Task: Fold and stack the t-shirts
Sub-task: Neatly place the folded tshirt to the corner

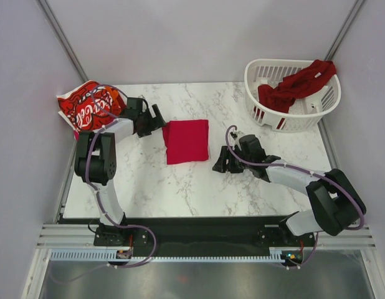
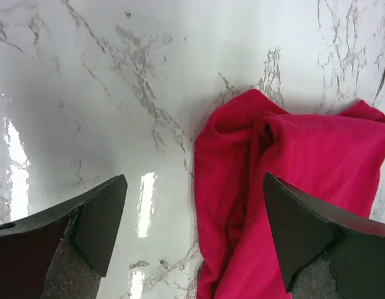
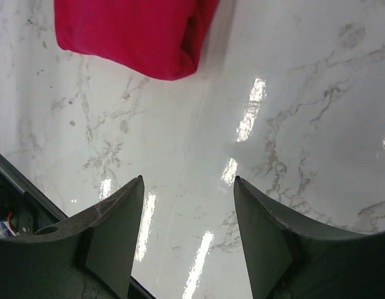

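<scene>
The left hand (image 1: 152, 118) and right hand (image 1: 222, 161) flank the folded red t-shirt (image 1: 186, 141), both spread and empty; a careless pinch at its bunched corner could pull the fold open.

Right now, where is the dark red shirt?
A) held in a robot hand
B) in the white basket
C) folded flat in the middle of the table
B: the dark red shirt lies in the white basket, draped over its rim.
</scene>
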